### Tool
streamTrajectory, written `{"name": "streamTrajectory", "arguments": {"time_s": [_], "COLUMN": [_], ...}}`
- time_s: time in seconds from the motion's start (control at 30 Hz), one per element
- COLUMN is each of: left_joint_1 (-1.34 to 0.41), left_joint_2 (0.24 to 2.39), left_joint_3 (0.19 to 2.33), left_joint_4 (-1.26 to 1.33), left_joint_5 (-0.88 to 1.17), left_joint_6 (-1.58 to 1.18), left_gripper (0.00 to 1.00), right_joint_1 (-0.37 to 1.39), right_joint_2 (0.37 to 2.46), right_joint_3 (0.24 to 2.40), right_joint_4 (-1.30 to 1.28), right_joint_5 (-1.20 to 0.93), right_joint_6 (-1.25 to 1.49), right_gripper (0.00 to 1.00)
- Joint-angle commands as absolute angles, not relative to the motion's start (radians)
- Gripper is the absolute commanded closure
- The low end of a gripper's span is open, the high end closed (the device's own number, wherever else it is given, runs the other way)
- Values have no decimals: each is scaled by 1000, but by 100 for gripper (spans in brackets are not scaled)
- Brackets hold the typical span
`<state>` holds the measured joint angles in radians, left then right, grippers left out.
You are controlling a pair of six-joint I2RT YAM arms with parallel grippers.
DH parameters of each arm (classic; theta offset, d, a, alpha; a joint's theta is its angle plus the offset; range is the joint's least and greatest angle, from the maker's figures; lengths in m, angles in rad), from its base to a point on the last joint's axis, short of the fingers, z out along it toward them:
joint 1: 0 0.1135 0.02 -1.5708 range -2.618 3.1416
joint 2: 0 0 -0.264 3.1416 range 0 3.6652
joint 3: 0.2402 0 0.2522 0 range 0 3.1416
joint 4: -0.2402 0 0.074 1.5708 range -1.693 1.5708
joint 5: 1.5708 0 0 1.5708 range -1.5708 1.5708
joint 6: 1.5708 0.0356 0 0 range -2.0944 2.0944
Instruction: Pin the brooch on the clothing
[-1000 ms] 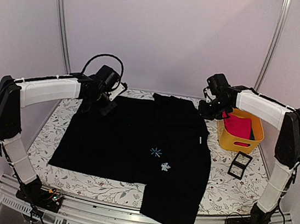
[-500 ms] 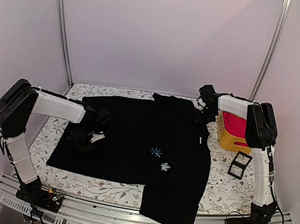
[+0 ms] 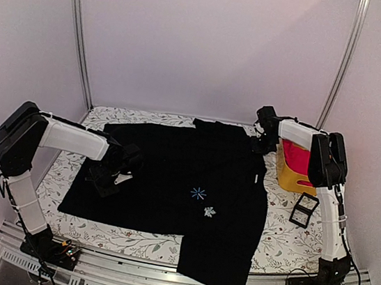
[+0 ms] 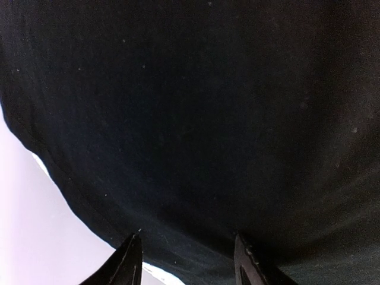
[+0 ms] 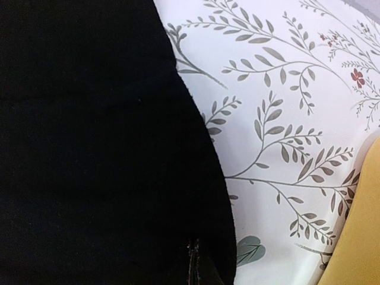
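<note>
My left gripper (image 3: 114, 178) was spread over shirt (image 3: 173, 168), frame left, perhaps to flatten it | right gripper (image 3: 259, 143) upper right, couldn't tell grip | brooch (image 3: 209, 212) lay centre.

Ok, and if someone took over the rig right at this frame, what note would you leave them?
Left tool: fingers apart, low over the left side of the clothing, nothing held.
Right tool: at the clothing's far right corner; fingers shut.
Brooch: lies on the chest just below the blue print, with neither tool near it.
Done: clothing spread out.
Left: the pictures do not show whether the Brooch is fastened; check, then pin it.
</note>
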<state>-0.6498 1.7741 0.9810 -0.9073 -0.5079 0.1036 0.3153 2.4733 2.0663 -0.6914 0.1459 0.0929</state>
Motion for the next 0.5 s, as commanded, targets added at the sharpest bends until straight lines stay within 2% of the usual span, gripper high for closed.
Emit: {"name": "streamTrajectory", "arguments": {"time_s": [0.0, 0.23, 0.47], "left_joint_1": [-655, -579, -426], "left_joint_2": [1799, 1741, 1799], "left_joint_3": [947, 1191, 1358], "left_joint_4": [-970, -808, -469], "left_joint_5": [-415, -414, -359], "left_joint_6": [97, 109, 193], "left_gripper": [46, 45, 45], "right_joint_1": [305, 354, 476], "right_joint_2": [2524, 2379, 2002], "right_joint_3": [2121, 2132, 1693], "right_joint_4": [-752, -793, -706], "right_joint_5": [144, 139, 145], "right_joint_6": [64, 42, 131], "right_gripper": [100, 98, 99]}}
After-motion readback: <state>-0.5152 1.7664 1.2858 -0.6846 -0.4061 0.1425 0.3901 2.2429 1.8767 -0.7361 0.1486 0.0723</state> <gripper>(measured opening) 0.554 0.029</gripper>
